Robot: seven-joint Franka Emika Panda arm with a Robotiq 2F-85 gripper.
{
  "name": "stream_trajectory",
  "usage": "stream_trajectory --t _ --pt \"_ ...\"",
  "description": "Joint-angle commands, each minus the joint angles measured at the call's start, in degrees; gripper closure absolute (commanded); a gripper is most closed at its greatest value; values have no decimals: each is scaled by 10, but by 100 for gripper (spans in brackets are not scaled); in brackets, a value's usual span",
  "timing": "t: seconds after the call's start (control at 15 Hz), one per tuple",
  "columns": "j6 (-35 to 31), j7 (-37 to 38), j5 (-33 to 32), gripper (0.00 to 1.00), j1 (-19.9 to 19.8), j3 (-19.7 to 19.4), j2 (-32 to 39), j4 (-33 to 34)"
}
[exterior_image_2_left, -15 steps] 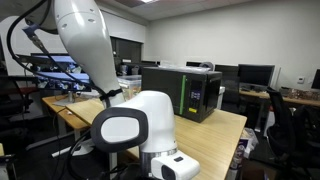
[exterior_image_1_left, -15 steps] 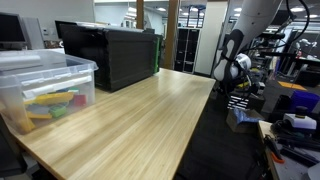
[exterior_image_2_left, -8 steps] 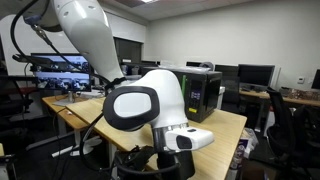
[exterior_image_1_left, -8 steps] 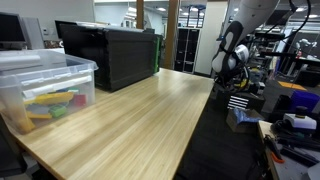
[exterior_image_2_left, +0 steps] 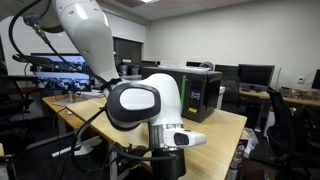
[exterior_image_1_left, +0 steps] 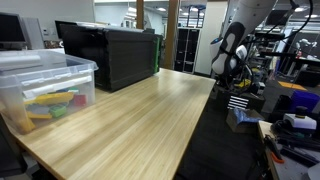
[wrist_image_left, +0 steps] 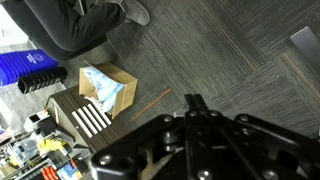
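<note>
In the wrist view my gripper (wrist_image_left: pixel 195 99) points down at grey carpet (wrist_image_left: pixel 240 60), its two black fingers pressed together with nothing between them. It hangs beside the table, off its edge, and touches nothing. In both exterior views my arm's white and black wrist (exterior_image_1_left: pixel 232 52) (exterior_image_2_left: pixel 145 105) hovers past the long edge of the wooden table (exterior_image_1_left: pixel 130 120). An open cardboard box (wrist_image_left: pixel 105 88) with pale blue contents lies on the floor to the left of the gripper.
A black microwave (exterior_image_1_left: pixel 110 52) (exterior_image_2_left: pixel 190 92) stands at the far end of the table. A clear plastic bin (exterior_image_1_left: pixel 45 92) with colourful items sits on the table's near corner. Desks with clutter and monitors (exterior_image_2_left: pixel 255 75) ring the room. A seated person's legs (wrist_image_left: pixel 80 22) show on the carpet.
My wrist has risen and turned beside the table over the last second, with only a slight further turn in the last half second. The fingers stay together.
</note>
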State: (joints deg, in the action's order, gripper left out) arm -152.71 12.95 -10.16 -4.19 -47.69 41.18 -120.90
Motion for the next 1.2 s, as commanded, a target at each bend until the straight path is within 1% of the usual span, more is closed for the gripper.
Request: stream_trajectory --t 0.0,1.13 --pt "16 19 -34 99 12 -10 8 -8" --pt "8 42 -25 98 4 8 25 -5"
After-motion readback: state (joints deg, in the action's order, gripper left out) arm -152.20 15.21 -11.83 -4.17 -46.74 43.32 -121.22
